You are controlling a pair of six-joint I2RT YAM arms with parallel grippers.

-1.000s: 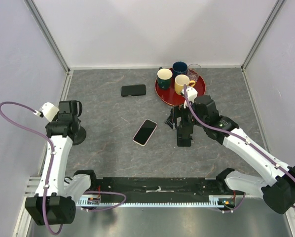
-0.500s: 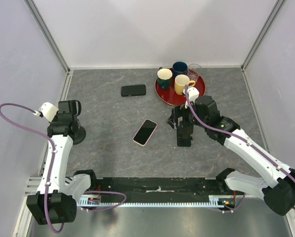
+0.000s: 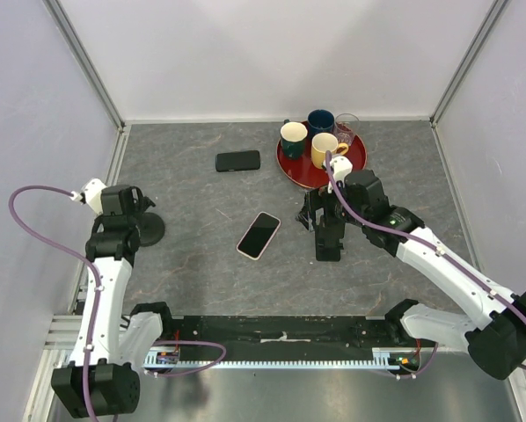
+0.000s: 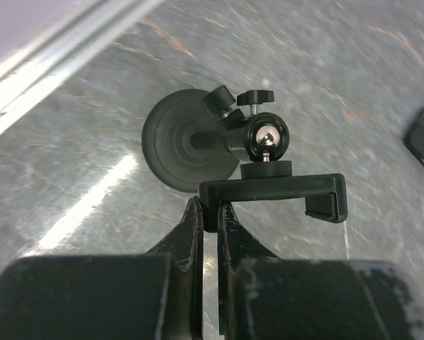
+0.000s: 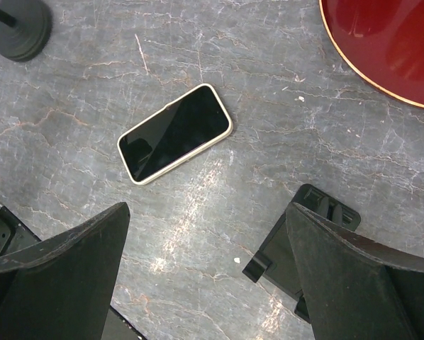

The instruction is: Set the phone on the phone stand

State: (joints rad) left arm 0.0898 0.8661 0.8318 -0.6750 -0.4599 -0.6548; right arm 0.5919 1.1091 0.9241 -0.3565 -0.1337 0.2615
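Top external view: phone stand (image 3: 145, 230) at far left, phone (image 3: 259, 235) flat mid-table, well apart.

From the left wrist, we see the left gripper (image 4: 208, 210) pinched nearly closed on the left end of the stand's clamp bar, whose ball joint leans off the round base. A dark second phone (image 3: 237, 161) lies farther back, its long axis running left-right. The cream-edged phone lies screen up, with its long axis diagonal from near-left to far-right and the screen black; any marking is too small for us to read. The right gripper (image 5: 205, 212) is spread wide and holds nothing. A black object (image 5: 297, 248) below it is partly hidden by its right finger, so we cannot identify it. The red tray (image 3: 358, 162) is cut off in the right wrist view.
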